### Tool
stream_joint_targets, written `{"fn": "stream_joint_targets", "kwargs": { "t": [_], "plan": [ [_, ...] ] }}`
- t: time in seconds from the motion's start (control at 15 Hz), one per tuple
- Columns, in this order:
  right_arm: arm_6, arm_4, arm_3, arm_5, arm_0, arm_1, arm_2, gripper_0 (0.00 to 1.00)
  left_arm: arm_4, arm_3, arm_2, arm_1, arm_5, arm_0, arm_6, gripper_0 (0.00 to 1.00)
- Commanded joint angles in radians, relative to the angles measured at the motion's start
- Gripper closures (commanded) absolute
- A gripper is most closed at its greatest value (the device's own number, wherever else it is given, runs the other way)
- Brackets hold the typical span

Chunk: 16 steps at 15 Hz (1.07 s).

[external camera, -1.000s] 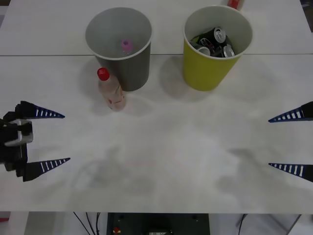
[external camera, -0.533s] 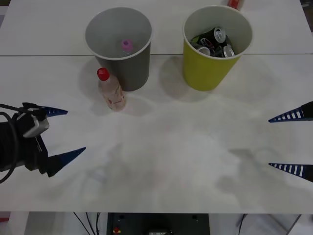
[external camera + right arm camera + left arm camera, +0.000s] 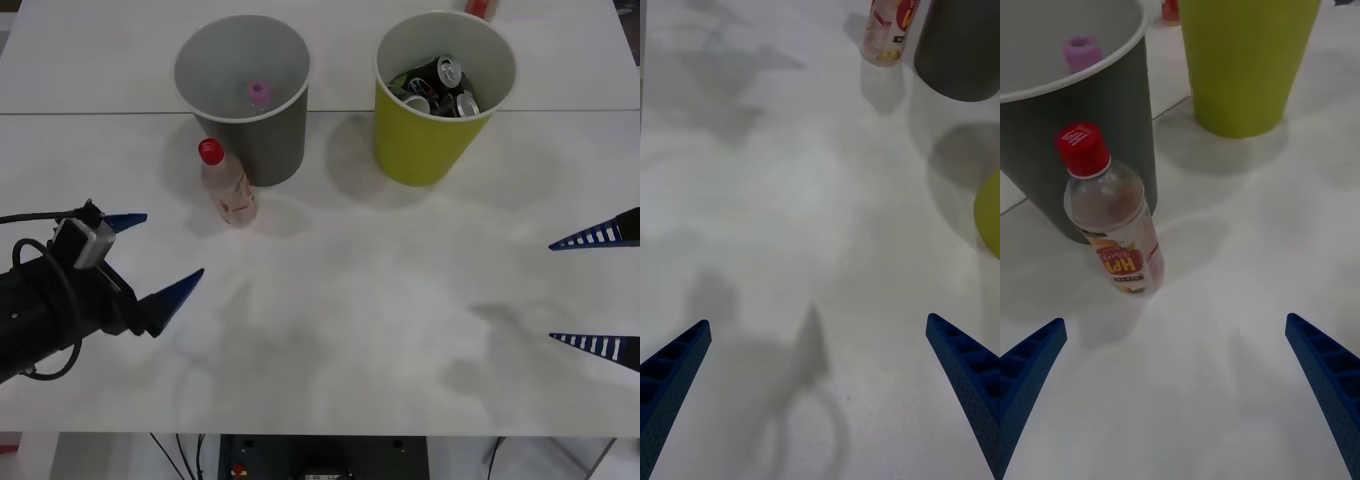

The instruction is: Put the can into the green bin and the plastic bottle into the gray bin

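Bottle (image 3: 228,187) stands upright against the gray bin (image 3: 243,95), not yet inside; left claw (image 3: 160,262), spread wide, points toward it for grasping.

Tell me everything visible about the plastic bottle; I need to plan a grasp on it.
The plastic bottle is small and clear, with a red cap and a pale label printed in red and yellow. It stands upright on the white table, cap still on, just in front of the gray bin, close against its wall; contact cannot be told. No gripper touches it.
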Motion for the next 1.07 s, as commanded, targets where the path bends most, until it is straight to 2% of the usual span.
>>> {"fn": "stream_joint_targets", "kwargs": {
  "t": [0.07,0.33,0.47,0.6,0.93,1.07],
  "plan": [
    [0.000,0.000,0.000,0.000,0.000,0.000,0.000,0.00,-0.136,0.058,-0.079,-0.008,0.141,-0.016,0.094,0.00],
    [0.000,0.000,0.000,0.000,0.000,0.000,0.000,0.00,-0.297,0.223,-0.178,-0.118,0.328,-0.076,0.102,0.00],
    [0.000,0.000,0.000,0.000,0.000,0.000,0.000,0.00,-0.375,0.271,-0.193,-0.179,0.387,-0.085,0.181,0.00],
    [0.000,0.000,0.000,0.000,0.000,0.000,0.000,0.00,-0.436,0.301,-0.191,-0.253,0.400,-0.085,0.180,0.00],
    [0.000,0.000,0.000,0.000,0.000,0.000,0.000,0.00,-0.512,0.410,-0.191,-0.413,0.426,-0.142,0.180,0.00],
    [0.000,0.000,0.000,0.000,0.000,0.000,0.000,0.00,-0.515,0.447,-0.191,-0.471,0.431,-0.165,0.178,0.00]
  ]
}}
